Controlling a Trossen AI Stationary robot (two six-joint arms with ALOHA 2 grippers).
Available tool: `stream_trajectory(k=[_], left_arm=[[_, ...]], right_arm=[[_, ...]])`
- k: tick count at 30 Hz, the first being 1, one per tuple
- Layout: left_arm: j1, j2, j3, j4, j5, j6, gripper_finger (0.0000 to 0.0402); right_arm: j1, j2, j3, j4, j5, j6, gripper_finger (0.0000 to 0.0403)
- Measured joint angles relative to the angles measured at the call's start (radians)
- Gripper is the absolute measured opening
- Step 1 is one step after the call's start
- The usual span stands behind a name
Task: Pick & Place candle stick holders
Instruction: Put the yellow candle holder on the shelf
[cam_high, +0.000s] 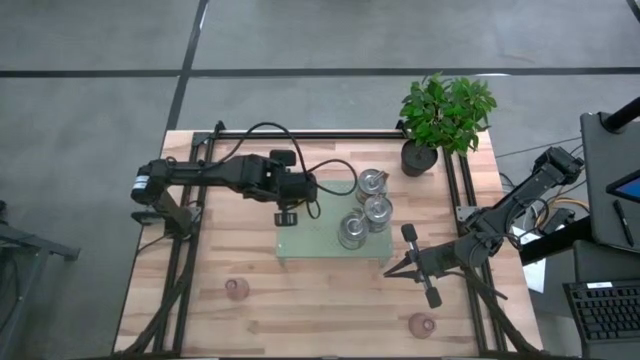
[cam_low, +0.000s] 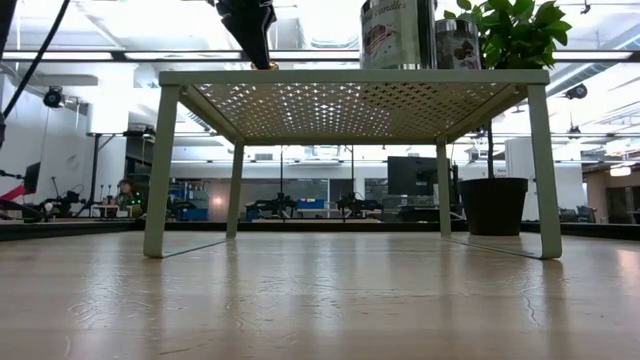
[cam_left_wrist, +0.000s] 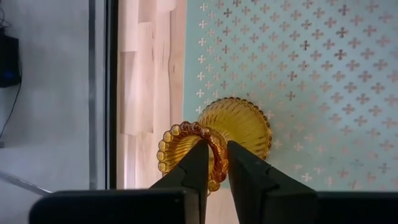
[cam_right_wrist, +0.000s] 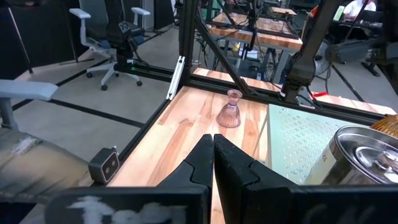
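My left gripper (cam_high: 287, 217) is shut on the amber-yellow holder (cam_left_wrist: 239, 124) over the green tray's (cam_high: 310, 245) left part. In the low view the holder's amber tip (cam_low: 270, 64) shows just at the tray top (cam_low: 350, 77). Three silvery-lidded candle jars stand on the tray's right part. One pale pink holder (cam_high: 236, 289) stands on the table near the front left, another (cam_high: 421, 323) at the front right. My right gripper (cam_high: 392, 270) is shut and empty beside the tray's near right corner. My left gripper pinches the amber holder's beaded upper rim (cam_left_wrist: 214, 165) between its two fingers, coming from above and pointing down. The holder sits tilted below the fingers, its ribbed round foot (cam_left_wrist: 249, 118) over the tray. I cannot tell whether the foot touches the tray.
A potted green plant (cam_high: 440, 115) stands at the far right, behind the tray. The tray stands on thin legs (cam_low: 160, 170) above the table. Bare wood lies in front of the tray and to its left (cam_high: 230, 230). The right wrist view shows a pink holder (cam_right_wrist: 230, 112).
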Motion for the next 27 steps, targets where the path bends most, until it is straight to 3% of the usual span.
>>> stream_trajectory(k=[27], left_arm=[[0.000, 0.001, 0.044, 0.016, -0.028, -0.032, 0.0053]], right_arm=[[0.000, 0.000, 0.000, -0.013, 0.000, 0.004, 0.0008]])
